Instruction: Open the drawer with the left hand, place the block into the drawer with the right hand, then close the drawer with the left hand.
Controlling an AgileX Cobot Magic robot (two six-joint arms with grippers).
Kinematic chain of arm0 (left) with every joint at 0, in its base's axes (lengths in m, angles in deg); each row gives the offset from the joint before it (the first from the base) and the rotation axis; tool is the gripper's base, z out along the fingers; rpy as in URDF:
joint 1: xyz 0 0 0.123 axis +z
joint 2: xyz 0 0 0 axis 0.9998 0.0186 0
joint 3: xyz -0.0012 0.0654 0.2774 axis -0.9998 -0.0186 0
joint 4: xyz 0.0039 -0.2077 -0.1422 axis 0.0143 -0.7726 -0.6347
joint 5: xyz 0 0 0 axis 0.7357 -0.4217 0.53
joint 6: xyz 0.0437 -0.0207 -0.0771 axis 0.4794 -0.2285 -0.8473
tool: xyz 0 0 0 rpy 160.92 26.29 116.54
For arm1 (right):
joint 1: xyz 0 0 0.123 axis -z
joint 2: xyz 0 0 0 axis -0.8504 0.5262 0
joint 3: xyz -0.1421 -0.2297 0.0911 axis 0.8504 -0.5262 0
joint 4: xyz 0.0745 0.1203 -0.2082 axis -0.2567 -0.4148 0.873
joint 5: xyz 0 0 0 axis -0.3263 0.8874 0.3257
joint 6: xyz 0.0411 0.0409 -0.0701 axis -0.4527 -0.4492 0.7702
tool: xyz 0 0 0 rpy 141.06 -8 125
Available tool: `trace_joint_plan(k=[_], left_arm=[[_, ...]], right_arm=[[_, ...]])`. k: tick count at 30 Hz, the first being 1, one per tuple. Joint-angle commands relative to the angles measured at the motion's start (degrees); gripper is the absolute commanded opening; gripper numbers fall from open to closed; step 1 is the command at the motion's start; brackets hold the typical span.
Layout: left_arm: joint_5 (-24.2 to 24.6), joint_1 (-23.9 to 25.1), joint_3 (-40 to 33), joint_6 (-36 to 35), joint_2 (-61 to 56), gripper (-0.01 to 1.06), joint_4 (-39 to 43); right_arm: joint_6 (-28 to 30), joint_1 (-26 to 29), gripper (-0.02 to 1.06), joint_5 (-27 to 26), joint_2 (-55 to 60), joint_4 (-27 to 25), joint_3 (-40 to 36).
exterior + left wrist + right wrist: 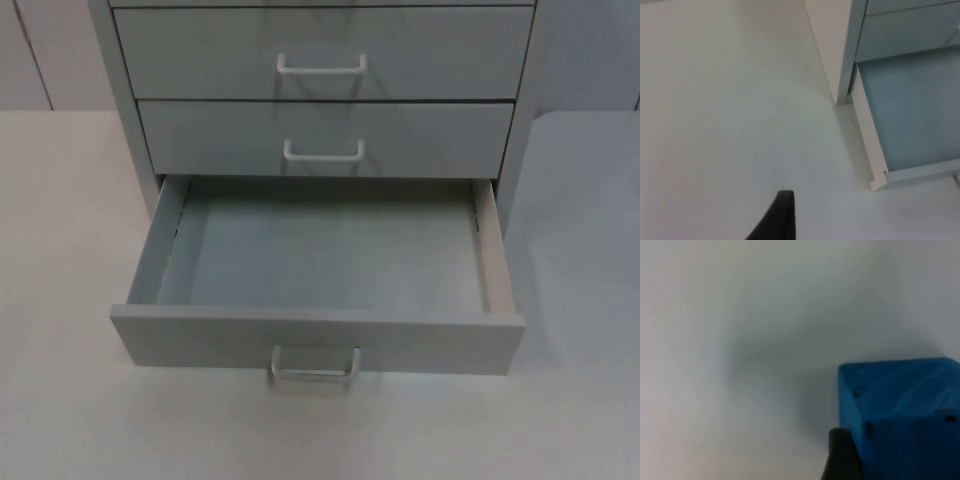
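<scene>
Right against right gripper fingertip: blue block, grip state unclear (could slip short of open drawer).

I am seeing a plain pale grey cabinet with a pulled-out grey drawer bearing a whitish looped handle, standing on the white table top, while a bright blue cube-shaped block is showing beside a black fingertip.

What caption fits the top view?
Bottom drawer pulled open and bare inside; the two upper drawers shut; cabinet on white table.
</scene>
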Motion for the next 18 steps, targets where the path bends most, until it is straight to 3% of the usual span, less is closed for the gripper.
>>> trace_joint_plan(k=[1,5,13,18], left_arm=[[-0.4,-0.3,-0.2,0.0,-0.2,1.04,0.8],[-0.4,-0.3,-0.2,0.0,-0.2,1.04,0.8],[-0.4,-0.3,-0.2,0.0,-0.2,1.04,0.8],[-0.4,-0.3,-0.2,0.0,-0.2,1.04,-0.2]], right_arm=[[0.2,0.3,0.0,2.1,-2.2,-0.7,0.3],[0.1,0.3,0.0,4.4,-7.0,-1.8,0.3],[-8.6,0.3,0.0,10.7,-22.7,-1.9,0.3],[-10.8,0.3,0.0,14.7,-32.0,-4.9,0.1]])
